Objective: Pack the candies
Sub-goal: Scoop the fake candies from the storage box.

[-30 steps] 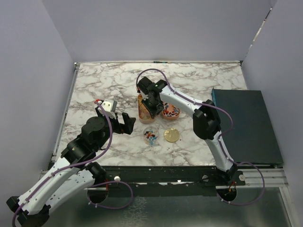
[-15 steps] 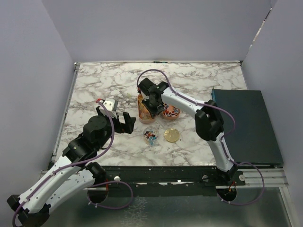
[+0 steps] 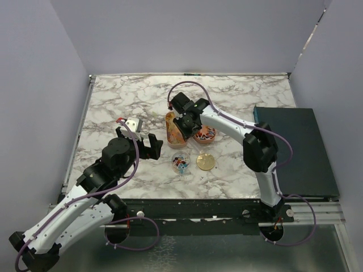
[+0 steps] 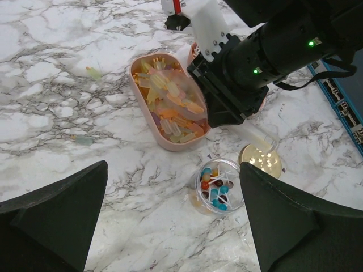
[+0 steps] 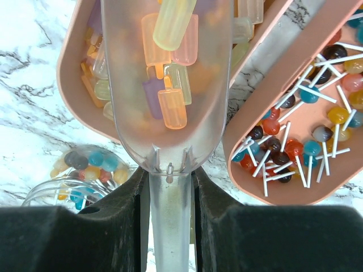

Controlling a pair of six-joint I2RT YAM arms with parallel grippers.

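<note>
Currently, we judge scooping complete: the right gripper [image 5: 170, 195], partly closed, clamps the handle of a clear scoop [image 5: 122, 96] holding orange-yellow candies [image 5: 170, 107] above the pink tray [image 5: 71, 85]. The candies lie roughly lengthwise; the scoop's long axis runs straight out from the gripper, mouth away. Next, we would carry it level to the small jar [image 4: 218, 187], then tip. The left gripper [image 4: 173, 221] hangs wide open, empty.

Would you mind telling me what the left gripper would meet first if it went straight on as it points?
Most likely the right arm, ahead of the open left gripper, though depth is unclear.
</note>
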